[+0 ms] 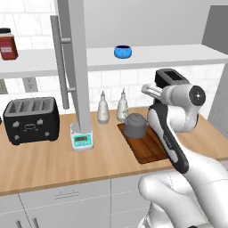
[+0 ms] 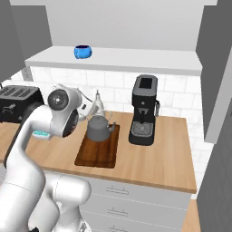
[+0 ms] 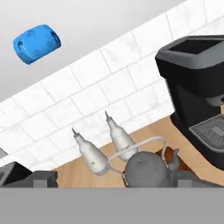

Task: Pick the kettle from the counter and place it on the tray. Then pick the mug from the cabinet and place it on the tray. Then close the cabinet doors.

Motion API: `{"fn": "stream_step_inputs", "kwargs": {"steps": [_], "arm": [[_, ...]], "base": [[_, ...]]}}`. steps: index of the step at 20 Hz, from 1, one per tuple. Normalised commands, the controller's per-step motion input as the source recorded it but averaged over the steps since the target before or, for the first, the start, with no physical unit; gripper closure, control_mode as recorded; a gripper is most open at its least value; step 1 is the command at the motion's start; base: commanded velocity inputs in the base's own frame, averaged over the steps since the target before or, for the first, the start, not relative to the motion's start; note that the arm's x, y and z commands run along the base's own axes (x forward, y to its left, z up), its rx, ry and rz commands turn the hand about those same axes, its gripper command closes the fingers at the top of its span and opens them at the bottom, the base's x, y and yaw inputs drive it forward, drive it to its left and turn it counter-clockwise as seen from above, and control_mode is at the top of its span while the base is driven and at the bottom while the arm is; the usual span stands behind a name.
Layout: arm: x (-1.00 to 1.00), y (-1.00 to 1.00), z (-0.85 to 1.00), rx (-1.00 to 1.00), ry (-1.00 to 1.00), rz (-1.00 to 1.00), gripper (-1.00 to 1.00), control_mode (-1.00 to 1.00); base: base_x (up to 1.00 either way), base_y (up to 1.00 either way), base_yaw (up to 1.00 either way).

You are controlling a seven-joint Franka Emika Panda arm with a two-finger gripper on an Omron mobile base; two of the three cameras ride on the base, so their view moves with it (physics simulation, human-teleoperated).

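Squat dark grey metal kettle (image 1: pixel 134 125) sits on the flat dark brown wooden tray (image 1: pixel 149 149); my gripper (image 3: pixel 109 177) fingers apart. Glossy blue mug (image 3: pixel 36 43) at ten o'clock; careless lifting could snag the kettle's handle.

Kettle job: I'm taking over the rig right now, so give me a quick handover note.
Gripper: fingertips apart, holding nothing, above the kettle.
Kettle: already on the tray, far end.
Mug: on the cabinet shelf.
Cabinet doors: open.
Done: kettle placed.
Left: fetch the mug, set it on the tray, close the doors.
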Motion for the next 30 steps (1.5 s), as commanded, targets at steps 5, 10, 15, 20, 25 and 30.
{"fn": "stream_step_inputs", "kwargs": {"steps": [5, 10, 15, 20, 25, 30], "arm": [[-0.15, 0.17, 0.95, -0.22, -0.24, 0.2, -1.0, -1.0], [0.0, 0.24, 0.99, -0.24, -0.11, 0.04, -1.0, -1.0], [0.0, 0.27, 0.43, -0.15, 0.02, -0.02, -1.0, -1.0], [0.05, 0.05, -0.01, -0.02, 0.05, 0.0, -1.0, -1.0], [0.03, 0.0, 0.09, 0.0, 0.0, 0.0, -1.0, -1.0], [0.05, 0.0, 0.15, 0.0, 0.0, 0.0, -1.0, -1.0]], "base": [[0.0, 0.0, 0.0], [0.0, 0.0, 0.0], [0.0, 0.0, 0.0], [0.0, 0.0, 0.0], [0.0, 0.0, 0.0], [0.0, 0.0, 0.0]]}}
